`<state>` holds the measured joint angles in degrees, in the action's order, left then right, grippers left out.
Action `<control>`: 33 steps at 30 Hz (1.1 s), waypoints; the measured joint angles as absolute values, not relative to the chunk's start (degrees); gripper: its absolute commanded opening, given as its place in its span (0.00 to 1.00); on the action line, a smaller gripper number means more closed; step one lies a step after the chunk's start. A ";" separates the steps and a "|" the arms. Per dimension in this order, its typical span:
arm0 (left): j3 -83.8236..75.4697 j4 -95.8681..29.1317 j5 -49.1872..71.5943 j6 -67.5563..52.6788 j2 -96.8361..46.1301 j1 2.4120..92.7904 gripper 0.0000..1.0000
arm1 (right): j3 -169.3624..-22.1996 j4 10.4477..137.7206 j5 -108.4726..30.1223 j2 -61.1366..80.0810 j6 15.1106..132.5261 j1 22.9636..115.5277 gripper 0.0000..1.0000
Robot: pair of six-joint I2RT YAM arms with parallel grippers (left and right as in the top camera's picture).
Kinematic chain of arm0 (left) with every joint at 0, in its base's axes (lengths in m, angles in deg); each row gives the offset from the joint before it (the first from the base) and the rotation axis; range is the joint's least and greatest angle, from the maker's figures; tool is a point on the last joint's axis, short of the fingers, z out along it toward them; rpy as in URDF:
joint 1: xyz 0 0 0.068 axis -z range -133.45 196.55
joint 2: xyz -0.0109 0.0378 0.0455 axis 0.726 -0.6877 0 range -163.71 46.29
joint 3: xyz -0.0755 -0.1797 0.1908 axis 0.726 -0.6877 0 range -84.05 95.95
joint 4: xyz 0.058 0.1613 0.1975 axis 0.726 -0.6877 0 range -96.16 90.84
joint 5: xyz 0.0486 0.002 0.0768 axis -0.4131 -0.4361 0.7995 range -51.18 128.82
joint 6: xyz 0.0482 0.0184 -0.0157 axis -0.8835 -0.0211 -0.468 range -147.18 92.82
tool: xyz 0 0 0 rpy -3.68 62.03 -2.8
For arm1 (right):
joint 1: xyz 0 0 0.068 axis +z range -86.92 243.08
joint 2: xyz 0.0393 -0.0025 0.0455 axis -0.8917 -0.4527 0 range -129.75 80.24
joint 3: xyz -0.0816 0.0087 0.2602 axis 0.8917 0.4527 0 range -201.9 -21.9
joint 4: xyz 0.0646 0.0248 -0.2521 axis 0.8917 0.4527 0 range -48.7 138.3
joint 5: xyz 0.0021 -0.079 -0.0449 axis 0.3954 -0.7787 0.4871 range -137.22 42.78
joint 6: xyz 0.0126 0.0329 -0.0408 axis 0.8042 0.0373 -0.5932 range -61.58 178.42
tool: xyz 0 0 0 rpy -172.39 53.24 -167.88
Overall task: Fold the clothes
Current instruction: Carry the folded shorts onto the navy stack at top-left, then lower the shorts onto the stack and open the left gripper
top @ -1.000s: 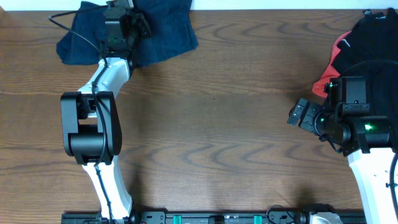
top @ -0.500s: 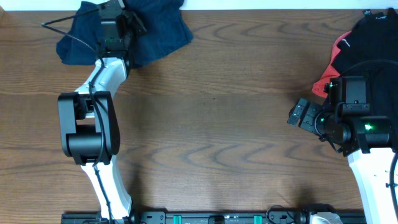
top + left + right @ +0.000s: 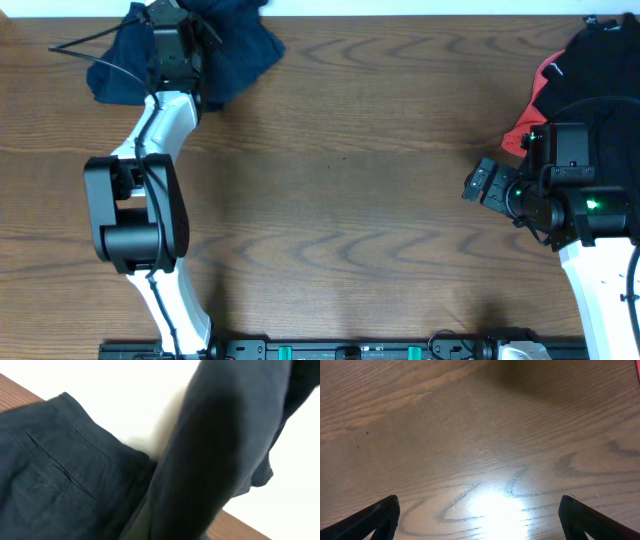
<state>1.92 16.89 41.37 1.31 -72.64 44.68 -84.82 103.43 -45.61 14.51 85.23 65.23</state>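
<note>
A dark navy garment (image 3: 243,47) lies bunched at the far left edge of the wooden table (image 3: 350,150). My left gripper (image 3: 188,18) is over it and shut on a fold of it. In the left wrist view the navy cloth (image 3: 55,485) fills much of the frame, a raised fold (image 3: 225,445) hangs in front of the lens, and my fingers are hidden. My right gripper (image 3: 478,187) is open and empty, well above bare wood at the right; its two fingertips frame bare table (image 3: 480,520).
A pile of black clothes (image 3: 605,60) with a red piece (image 3: 528,112) lies at the far right corner, behind my right arm. The left arm's cable (image 3: 75,45) loops over the far left. The far table edge runs just behind the navy garment.
My left gripper has moved left along the far edge, dragging the navy garment with it; the cloth's right side has drawn in and bunched up. The right arm has not moved.
</note>
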 measured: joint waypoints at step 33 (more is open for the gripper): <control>2.14 4.02 46.59 10.52 -72.84 34.94 0.10 | -84.82 103.43 -45.61 14.51 85.25 65.23 0.99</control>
